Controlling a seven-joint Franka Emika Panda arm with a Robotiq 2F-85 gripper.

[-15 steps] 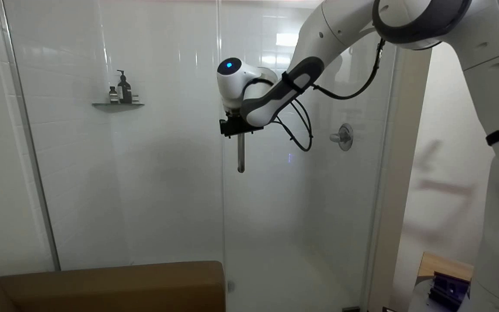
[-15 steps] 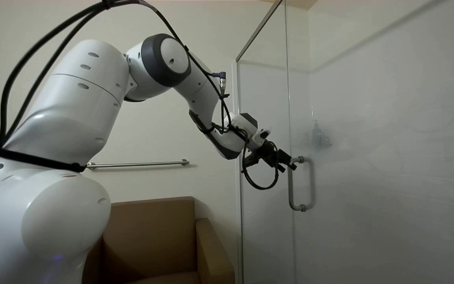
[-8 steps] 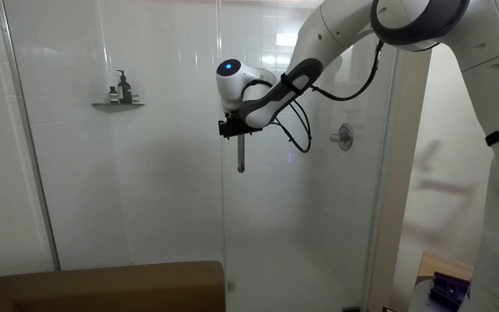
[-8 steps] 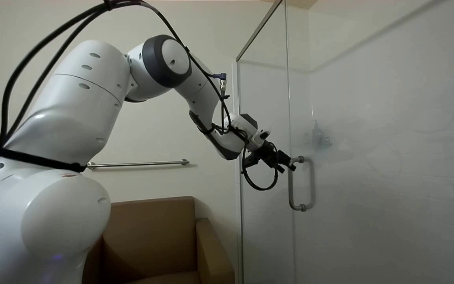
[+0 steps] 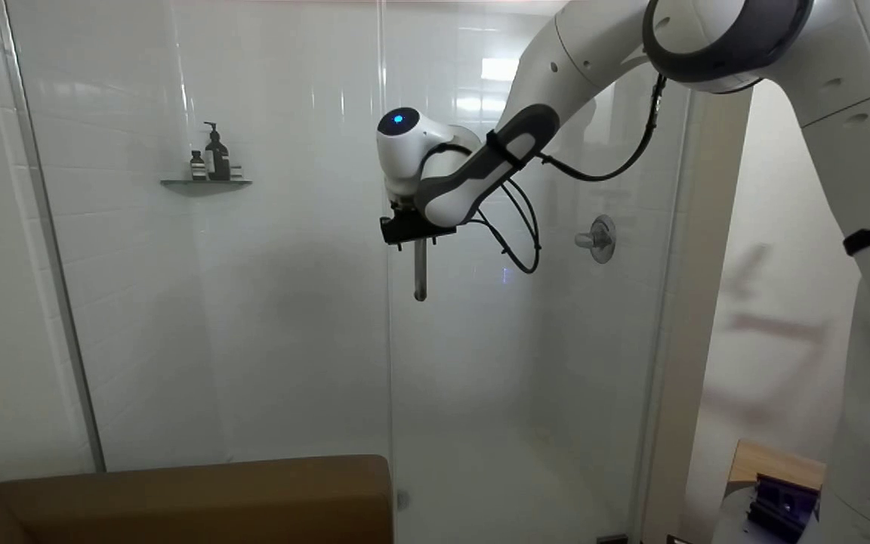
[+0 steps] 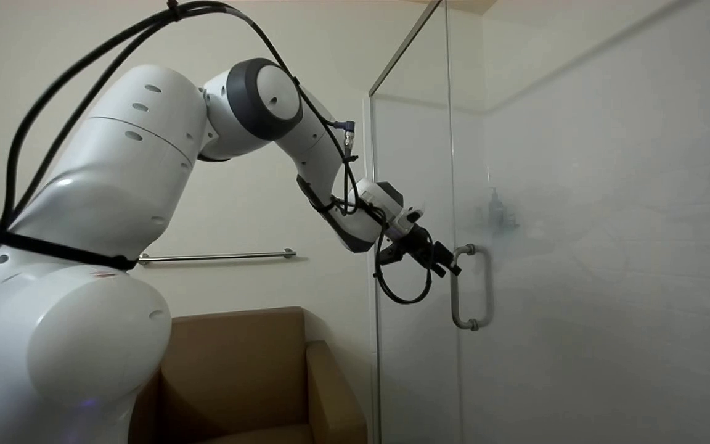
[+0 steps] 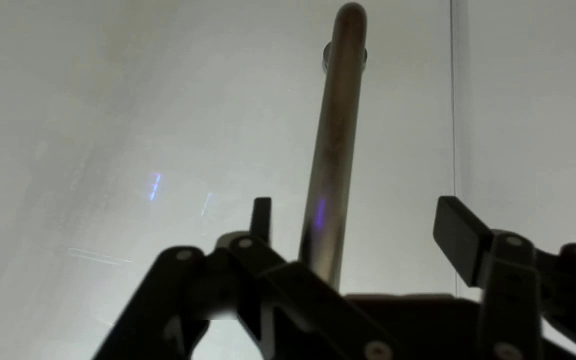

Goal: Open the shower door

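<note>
The shower door (image 5: 495, 363) is a clear glass panel, standing in line with the glass beside it. Its vertical chrome bar handle (image 6: 455, 296) shows in both exterior views. In the wrist view the handle (image 7: 338, 135) runs down between the two fingers of my gripper (image 7: 358, 227), nearer the left one, with a gap on either side. The fingers are spread wide and grip nothing. In an exterior view my gripper (image 6: 447, 270) is at the upper part of the handle. The handle's top is hidden behind my gripper (image 5: 417, 240) in an exterior view.
A fixed glass panel (image 5: 291, 325) adjoins the door. A brown armchair (image 6: 238, 370) stands before it, near a towel bar (image 6: 216, 257). Inside the shower are a shelf (image 5: 207, 182) with bottles and a valve (image 5: 601, 239). A cable loop (image 6: 409, 302) hangs below my wrist.
My arm has sunk a little, bringing the gripper slightly lower along the handle. The fingertips look a bit closer together. Door and handle have not moved.
</note>
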